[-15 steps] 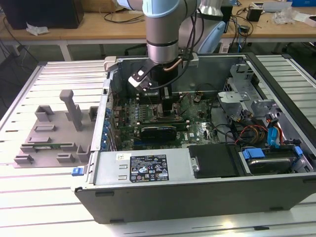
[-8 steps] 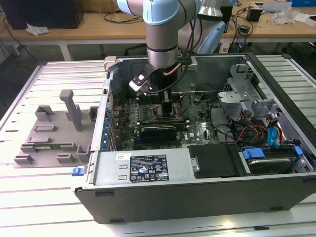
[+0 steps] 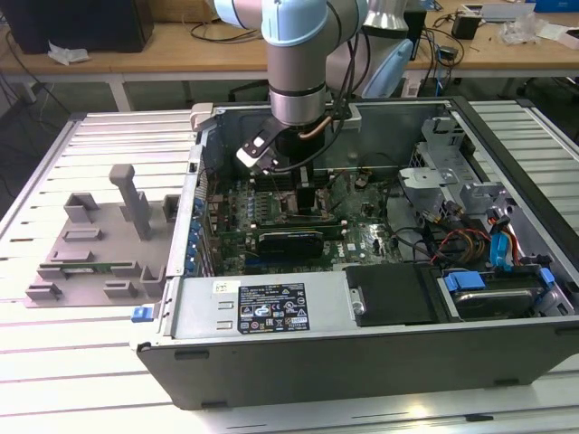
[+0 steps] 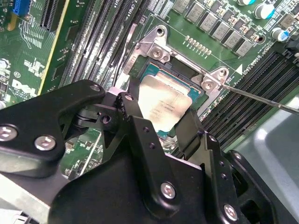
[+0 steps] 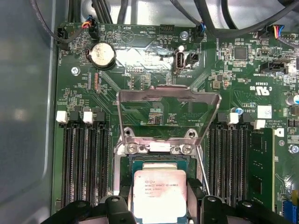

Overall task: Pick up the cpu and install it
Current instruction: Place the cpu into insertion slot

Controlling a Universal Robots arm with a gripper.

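The cpu (image 4: 163, 105), a flat square chip with a silver top and a thin teal rim, lies level in the motherboard socket (image 4: 184, 70); it also shows in the first wrist view as the cpu (image 5: 160, 193). My gripper (image 4: 159, 114) straddles it, its black fingers (image 4: 128, 105) against two opposite edges. The socket's metal load frame (image 5: 168, 95) is swung back open and its thin lever (image 4: 261, 98) is lifted. In the exterior view my gripper (image 3: 289, 185) reaches down inside the open computer case (image 3: 362, 344), over the motherboard (image 3: 362, 240).
Black memory slots (image 5: 84, 163) flank the socket on both sides. A coin battery (image 5: 102, 54) and cables (image 5: 205, 18) lie beyond it. A card (image 3: 289, 240), drive cage (image 3: 452, 181) and wiring crowd the case. A grey fixture (image 3: 99, 244) sits outside, at the exterior view's left.
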